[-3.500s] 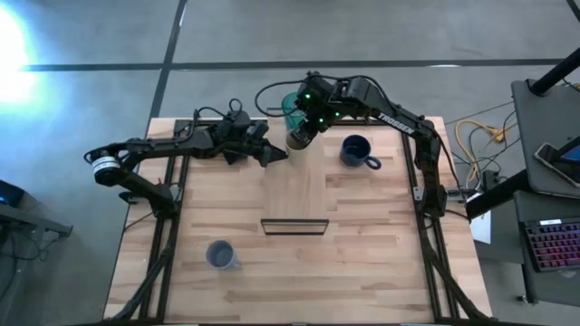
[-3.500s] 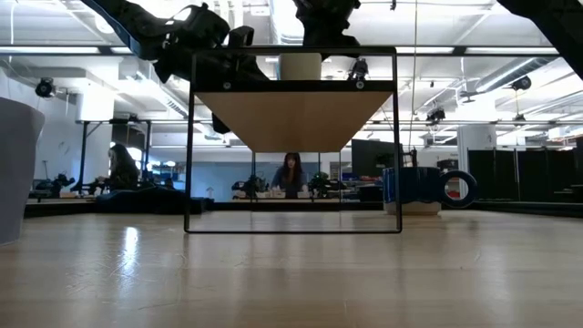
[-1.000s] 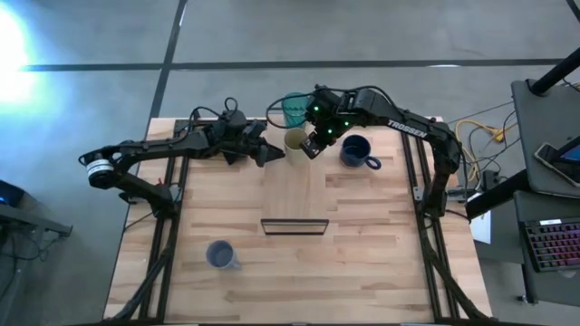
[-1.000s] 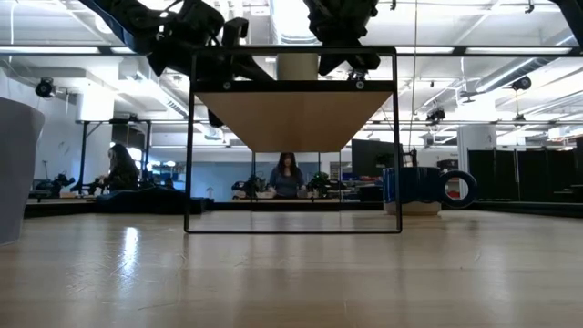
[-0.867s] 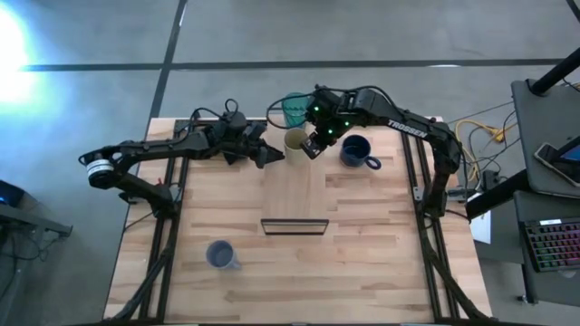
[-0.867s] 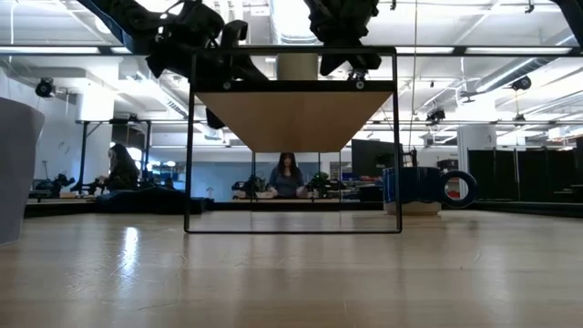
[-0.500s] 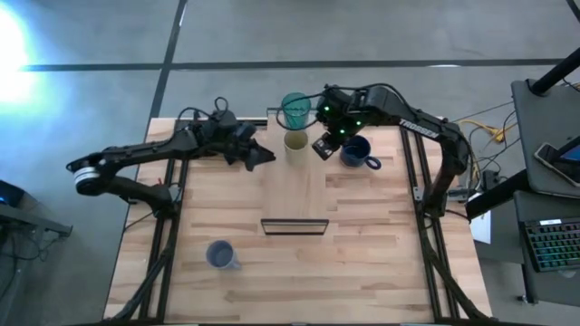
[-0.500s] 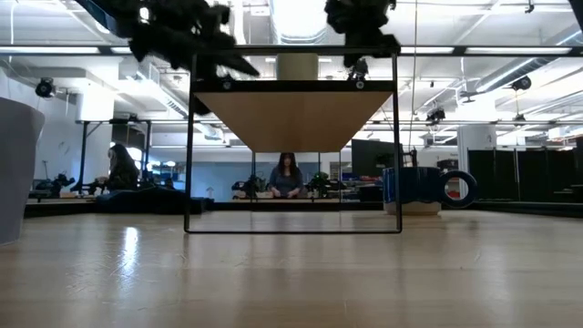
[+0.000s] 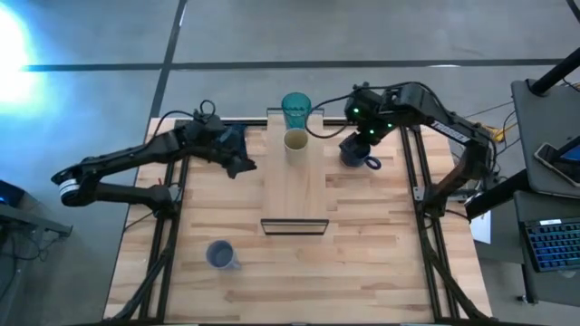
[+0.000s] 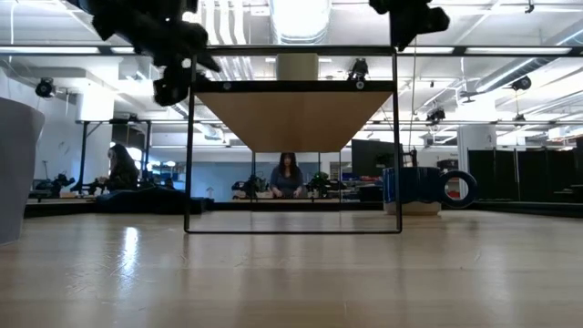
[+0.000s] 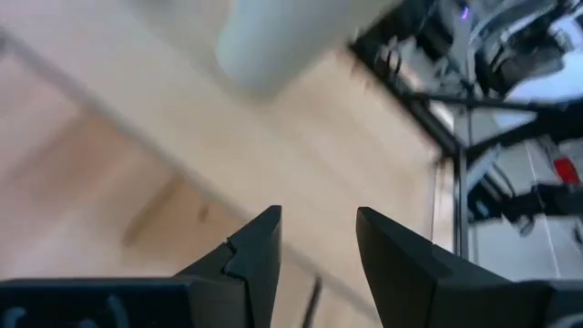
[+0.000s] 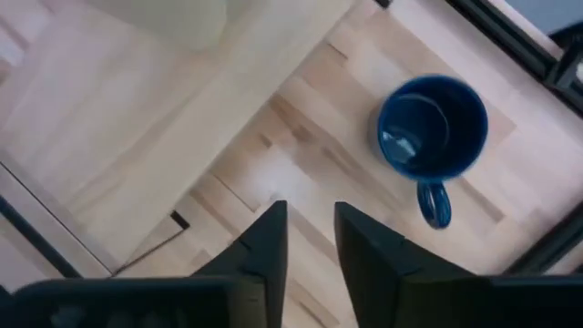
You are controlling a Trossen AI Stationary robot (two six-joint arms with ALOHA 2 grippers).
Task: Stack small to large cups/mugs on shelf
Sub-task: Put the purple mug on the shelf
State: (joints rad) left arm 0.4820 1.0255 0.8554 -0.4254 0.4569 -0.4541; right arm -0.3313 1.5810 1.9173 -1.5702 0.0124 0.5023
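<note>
Your right gripper (image 9: 369, 136) hovers above the navy mug (image 9: 356, 151) on the surface beside the shelf (image 9: 295, 181), fingers narrowly parted and empty. Widen them, descend squarely over the rim opposite the handle, then grip. The left gripper (image 9: 243, 166) is moving away from the shelf, empty, fingers parted.

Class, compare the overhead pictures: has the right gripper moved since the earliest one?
Yes. The right gripper has swung away from the cream cup on the shelf, toward the table's right side, and now hangs over the navy mug.
</note>
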